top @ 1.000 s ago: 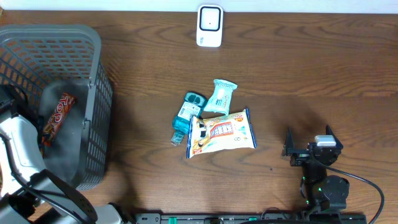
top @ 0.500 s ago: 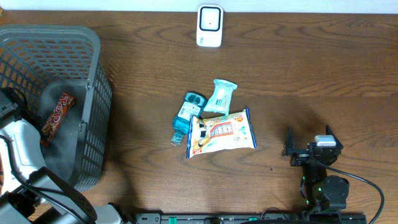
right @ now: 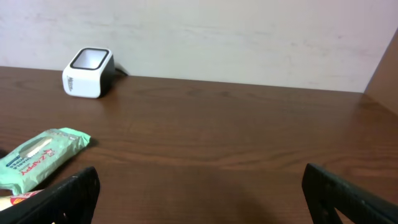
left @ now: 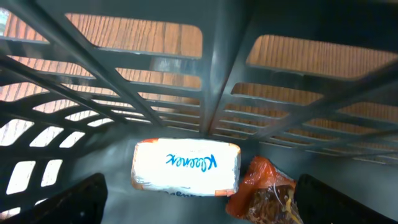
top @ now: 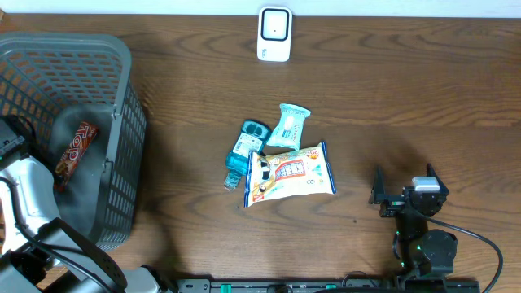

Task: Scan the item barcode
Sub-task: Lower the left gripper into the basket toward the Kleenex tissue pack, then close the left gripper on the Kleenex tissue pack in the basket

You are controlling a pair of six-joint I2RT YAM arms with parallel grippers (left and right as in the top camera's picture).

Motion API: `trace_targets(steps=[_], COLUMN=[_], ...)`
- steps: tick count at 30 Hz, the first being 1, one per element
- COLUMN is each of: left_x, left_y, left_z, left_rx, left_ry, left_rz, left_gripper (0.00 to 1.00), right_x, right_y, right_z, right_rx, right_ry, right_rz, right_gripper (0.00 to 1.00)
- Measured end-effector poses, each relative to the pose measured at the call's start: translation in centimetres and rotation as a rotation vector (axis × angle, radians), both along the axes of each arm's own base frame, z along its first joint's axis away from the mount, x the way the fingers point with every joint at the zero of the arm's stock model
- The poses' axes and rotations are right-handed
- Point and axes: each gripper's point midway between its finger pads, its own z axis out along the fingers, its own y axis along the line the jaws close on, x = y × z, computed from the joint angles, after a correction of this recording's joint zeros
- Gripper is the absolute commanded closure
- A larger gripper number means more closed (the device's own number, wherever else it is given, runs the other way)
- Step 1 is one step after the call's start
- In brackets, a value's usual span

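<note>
Both grippers gape wide and empty, the left gripper (left: 208, 200) inside the basket (top: 124, 89) at nine o'clock, the right gripper (right: 208, 198) at five o'clock; the tissue pack in the basket seems next, best pinched by one edge and turned flat toward the scanner (top: 274, 34) at twelve o'clock.

I find the worktop (top: 407, 89) bare across the right third of the overhead frame, apart from the right gripper, and also in the band between the basket (top: 126, 122) and the centre.

The centre is blocked by one close-packed heap: teal bottle (top: 247, 146), green packet (top: 288, 126), and a snack bag (top: 291, 172) overlapping the bottle.

The scanner (top: 274, 34) stands alone at top centre, with open board on either side.

Inside the basket, in the left wrist view, mesh walls close in ahead and on both sides. A tissue pack (left: 186, 168) and an orange wrapper (left: 264, 196), touching, lie against the far wall.

The right gripper (top: 404, 181) occupies the lower right, jaws wide.
</note>
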Motion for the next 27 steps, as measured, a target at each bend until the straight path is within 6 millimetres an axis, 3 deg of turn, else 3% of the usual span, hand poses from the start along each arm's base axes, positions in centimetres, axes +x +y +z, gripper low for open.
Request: trace_targets(steps=[3, 6, 11, 12, 16, 27], left_x=[-0.2, -0.6, -1.1, -1.1, -2.1, -1.7], left_y=[0.2, 0.4, 0.6, 0.4, -0.7, -2.2], left_z=[-0.2, -0.5, -0.6, -0.8, -2.6, -3.8], left_rx=[0.019, 0.044, 0.074, 0.063, 0.008, -0.087], left_ry=[0.008, 0.012, 0.020, 0.024, 0.070, 0.050], left_rz=[0.004, 0.013, 0.025, 0.019, 0.008, -0.038], left_gripper=[0.24, 0.43, 0.89, 0.92, 0.92, 0.93], right_x=[0.0, 0.0, 0.0, 0.0, 0.0, 0.0], right_y=[0.0, 0.0, 0.0, 0.0, 0.0, 0.0], right_z=[0.0, 0.0, 0.0, 0.0, 0.0, 0.0], right_rx=[0.000, 0.000, 0.000, 0.000, 0.000, 0.000], right_ry=[0.000, 0.000, 0.000, 0.000, 0.000, 0.000], right_rz=[0.000, 0.000, 0.000, 0.000, 0.000, 0.000], right_gripper=[0.01, 0.01, 0.01, 0.01, 0.01, 0.01])
